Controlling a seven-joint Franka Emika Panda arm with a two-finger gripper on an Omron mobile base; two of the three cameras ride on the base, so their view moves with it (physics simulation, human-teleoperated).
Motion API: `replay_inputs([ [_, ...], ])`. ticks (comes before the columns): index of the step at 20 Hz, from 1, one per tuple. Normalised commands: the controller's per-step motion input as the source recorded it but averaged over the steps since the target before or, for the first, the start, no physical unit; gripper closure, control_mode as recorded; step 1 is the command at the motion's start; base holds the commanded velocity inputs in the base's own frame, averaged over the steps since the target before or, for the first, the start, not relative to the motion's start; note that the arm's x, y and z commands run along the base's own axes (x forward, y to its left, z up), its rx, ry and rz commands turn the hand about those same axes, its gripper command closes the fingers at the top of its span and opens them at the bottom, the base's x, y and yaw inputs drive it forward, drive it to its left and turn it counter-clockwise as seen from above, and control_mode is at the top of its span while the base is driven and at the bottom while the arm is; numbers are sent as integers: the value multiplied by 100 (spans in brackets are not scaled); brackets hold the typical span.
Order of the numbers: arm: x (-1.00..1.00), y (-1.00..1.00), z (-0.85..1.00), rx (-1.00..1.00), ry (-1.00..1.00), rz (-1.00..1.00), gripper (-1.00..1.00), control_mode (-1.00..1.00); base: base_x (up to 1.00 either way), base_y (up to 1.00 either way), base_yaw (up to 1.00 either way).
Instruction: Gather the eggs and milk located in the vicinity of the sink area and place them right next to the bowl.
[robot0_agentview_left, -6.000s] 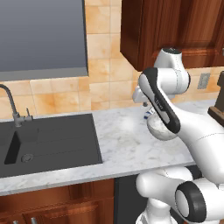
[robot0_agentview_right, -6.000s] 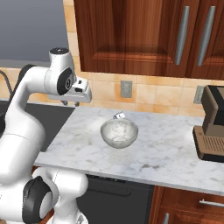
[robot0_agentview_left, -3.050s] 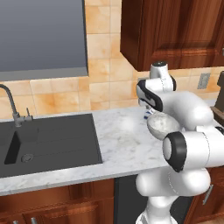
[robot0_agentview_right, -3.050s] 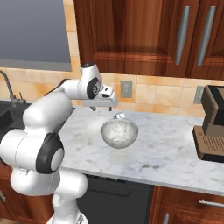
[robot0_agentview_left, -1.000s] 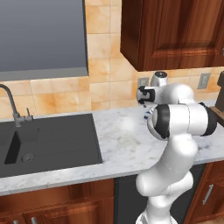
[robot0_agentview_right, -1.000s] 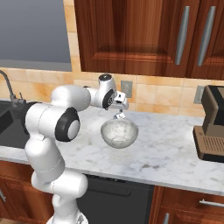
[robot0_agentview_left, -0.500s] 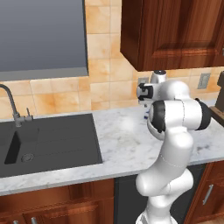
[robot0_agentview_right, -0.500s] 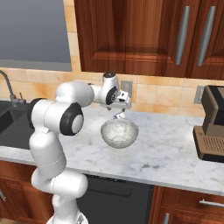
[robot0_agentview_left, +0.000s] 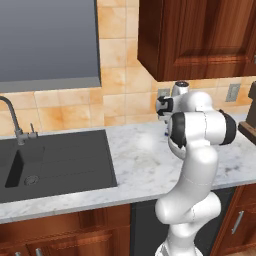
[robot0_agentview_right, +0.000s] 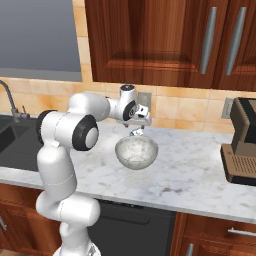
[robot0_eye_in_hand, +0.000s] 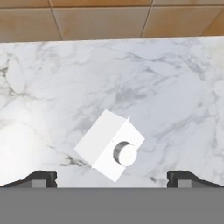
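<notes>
Over on the left the dark sink (robot0_agentview_left: 55, 160) is sunk into the marble desk (robot0_agentview_right: 200, 185), its curved faucet (robot0_agentview_left: 15, 120) standing at the back. Further right the arm reaches toward the tiled wall, and its tool (robot0_agentview_right: 137, 131) hangs just behind the silvery bowl (robot0_agentview_right: 136, 152). Looking down from the hand, the fingertips (robot0_eye_in_hand: 41, 178) stand wide apart, gripping nothing, above a small white milk carton (robot0_eye_in_hand: 109, 144) with a round cap, standing on the desk.

A white milk carton (robot0_eye_in_hand: 110, 145) with a round cap stands on the marble behind the silvery bowl (robot0_agentview_right: 136, 152).
</notes>
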Motion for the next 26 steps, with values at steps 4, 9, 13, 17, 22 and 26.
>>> replay_inputs([
  [4, 10, -5, -13, 0, 2, 0, -100, -100, 0, 0, 0],
  [9, 5, 0, -10, 0, 1, 0, -100, -100, 0, 0, 0],
  [13, 2, 0, -10, 0, 0, 0, -100, -100, 0, 0, 0],
  [17, 1, 0, -8, 0, 0, 0, -100, -100, 0, 0, 0],
  [22, 2, 0, -11, 0, 2, 0, -100, -100, 0, 0, 0],
  [26, 1, 0, -15, 0, 2, 0, -100, -100, 0, 0, 0],
])
